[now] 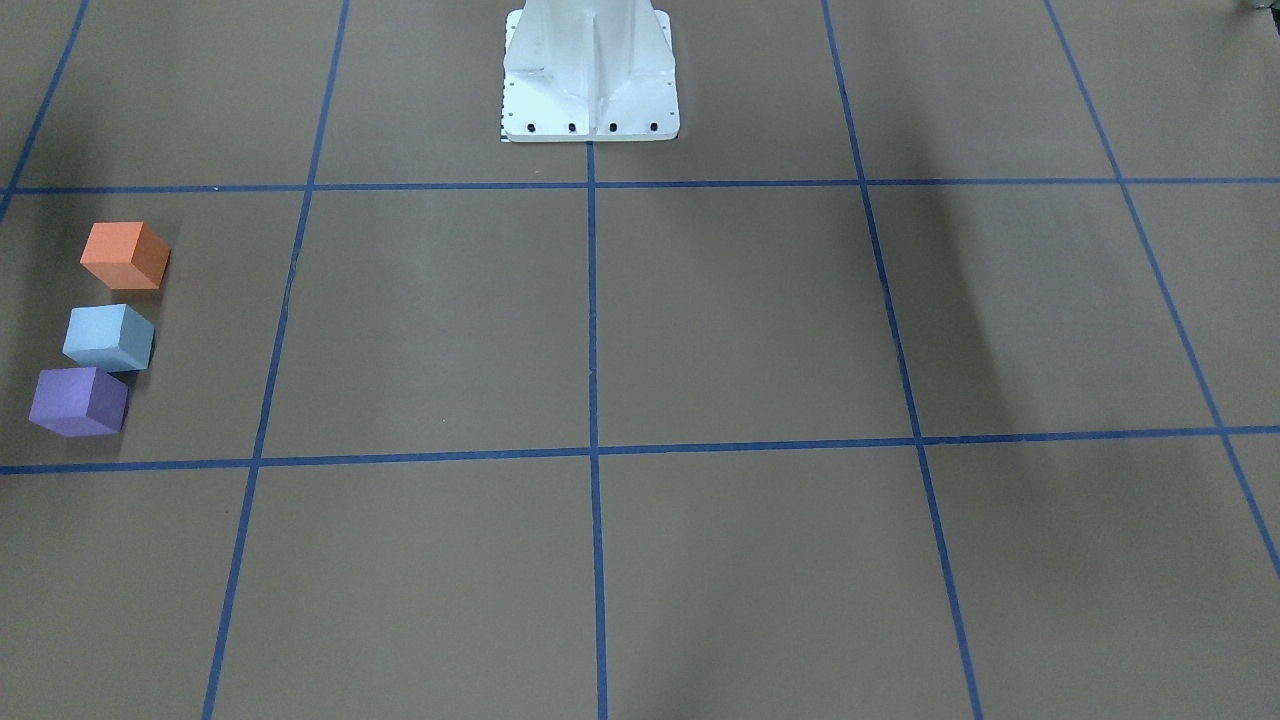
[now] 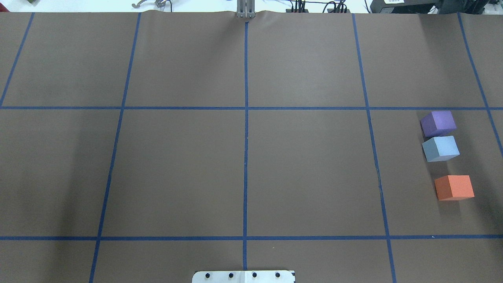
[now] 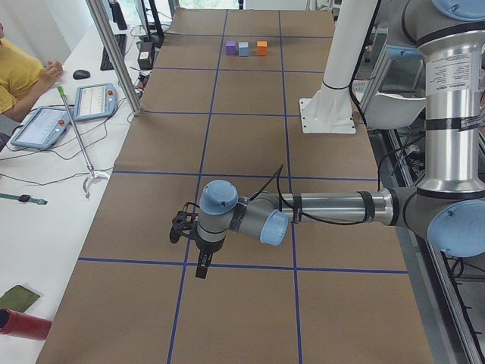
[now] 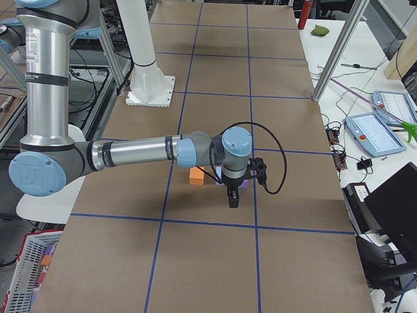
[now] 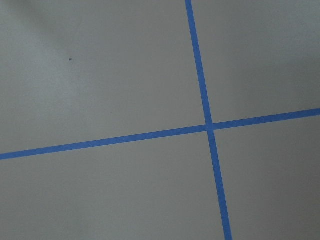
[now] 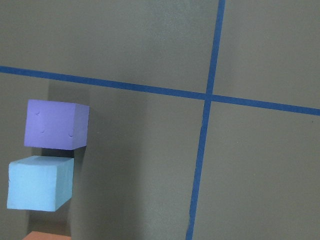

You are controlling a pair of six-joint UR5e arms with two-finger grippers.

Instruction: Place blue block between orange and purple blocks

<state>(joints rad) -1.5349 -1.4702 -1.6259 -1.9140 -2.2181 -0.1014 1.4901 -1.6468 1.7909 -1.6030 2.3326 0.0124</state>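
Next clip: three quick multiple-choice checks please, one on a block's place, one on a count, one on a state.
1. Which block lies in the middle of the row?
A. orange block
B. blue block
C. purple block

2. How many blocks are on the table?
A. two
B. four
C. three

3. The blue block is:
A. flat on the table
B. stacked on another block
C. tipped on an edge

Answers:
1 B: the overhead view shows purple on one side of it and orange on the other.
2 C: one block of each colour shows.
3 A: its base rests on the table, with nothing on top.
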